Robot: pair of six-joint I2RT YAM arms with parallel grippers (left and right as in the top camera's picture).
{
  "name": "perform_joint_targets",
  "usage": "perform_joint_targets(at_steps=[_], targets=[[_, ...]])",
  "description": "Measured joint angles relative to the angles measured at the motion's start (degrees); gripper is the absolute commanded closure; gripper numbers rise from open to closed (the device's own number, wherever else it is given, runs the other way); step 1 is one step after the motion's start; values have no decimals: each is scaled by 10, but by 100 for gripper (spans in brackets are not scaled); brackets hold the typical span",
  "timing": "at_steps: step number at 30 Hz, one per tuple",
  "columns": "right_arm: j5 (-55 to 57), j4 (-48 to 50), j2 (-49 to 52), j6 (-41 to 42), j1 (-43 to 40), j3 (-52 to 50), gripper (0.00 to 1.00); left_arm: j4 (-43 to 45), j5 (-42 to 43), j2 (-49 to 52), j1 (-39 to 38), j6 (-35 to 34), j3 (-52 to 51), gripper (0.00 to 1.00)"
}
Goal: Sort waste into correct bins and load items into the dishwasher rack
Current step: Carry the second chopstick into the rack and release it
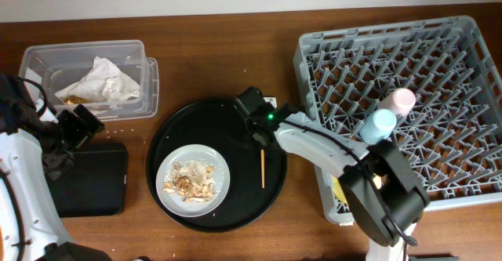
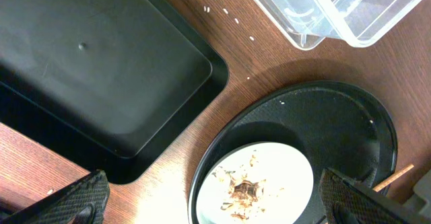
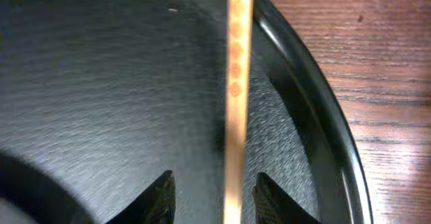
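A grey-white plate [image 1: 194,176] with flaky food scraps [image 1: 190,184] sits on the large round black tray [image 1: 235,214]. One wooden chopstick [image 1: 262,169] lies on that tray to the plate's right. My right gripper [image 1: 257,132] is low over the tray. In the right wrist view its fingers [image 3: 215,194] are open on either side of the chopstick [image 3: 236,83], not touching it. My left gripper [image 1: 78,128] is open and empty; its wrist view [image 2: 215,204] shows the plate [image 2: 269,173]. The pink cup [image 1: 401,100] and blue cup [image 1: 379,125] stand in the dishwasher rack [image 1: 463,73].
The clear box [image 1: 47,57] at the back left holds the white napkin [image 1: 102,81] and a brown wrapper [image 1: 74,99]. The shallow black tray [image 1: 90,179] lies in front of it. A yellow bowl [image 1: 339,189] shows partly under my right arm at the rack's edge.
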Motion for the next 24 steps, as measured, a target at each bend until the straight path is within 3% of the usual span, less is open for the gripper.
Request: perform_joint_targets(at_steps=[2, 6, 12, 18, 24], targets=[[11, 0, 10, 8, 0, 0, 65, 0, 0, 0, 0, 0, 0, 1], [25, 0, 16, 22, 0, 0, 86, 0, 0, 0, 0, 0, 0, 1], [31, 1, 16, 24, 2, 0, 96, 0, 0, 0, 0, 0, 0, 1], [32, 3, 17, 24, 18, 0, 96, 0, 0, 0, 0, 0, 0, 1], [33, -105, -30, -4, 8, 37, 96, 0, 0, 0, 0, 0, 0, 1]])
